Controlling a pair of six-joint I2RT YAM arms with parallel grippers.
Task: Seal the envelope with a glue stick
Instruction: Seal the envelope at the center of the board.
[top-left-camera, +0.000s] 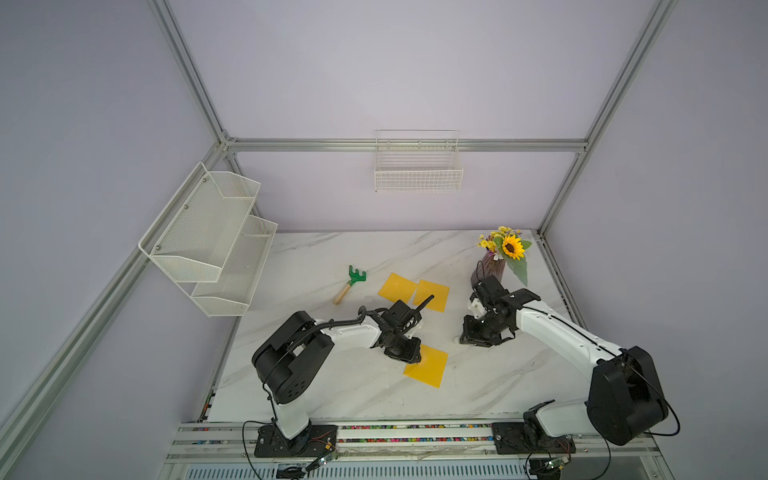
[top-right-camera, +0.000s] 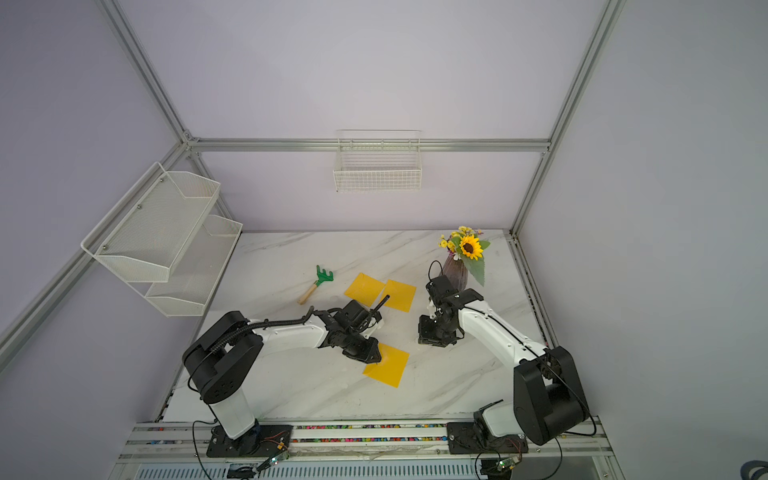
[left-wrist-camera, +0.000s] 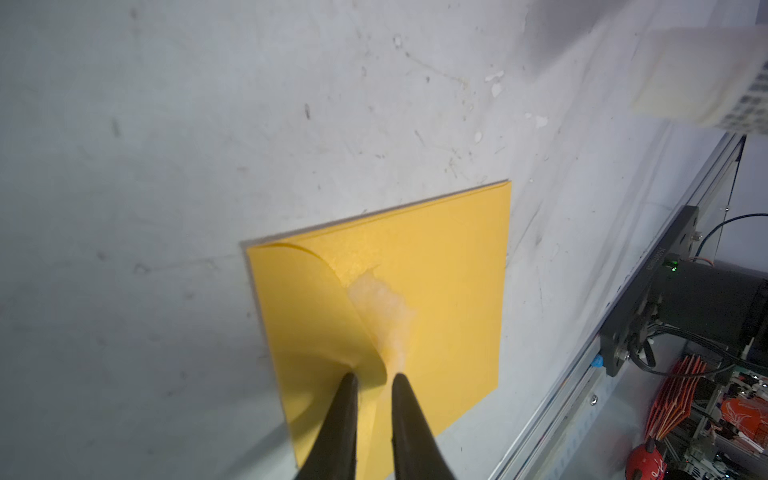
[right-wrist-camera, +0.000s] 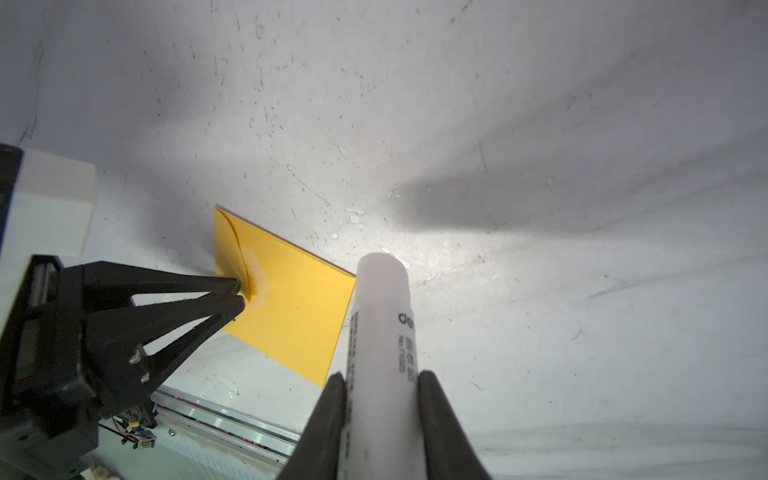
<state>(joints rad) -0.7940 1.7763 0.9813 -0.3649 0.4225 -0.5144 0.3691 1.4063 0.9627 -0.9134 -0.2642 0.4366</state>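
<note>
While the left gripper nips the lifted, curled flap of the yellow envelope between fingers only a sliver apart, a whitish smear shows beneath that flap. In the right wrist view, the right gripper is clamped round the glue stick at bottom centre, its white end aimed at the marble table just beside the envelope's edge. In both top views the envelope lies lower centre.
</note>
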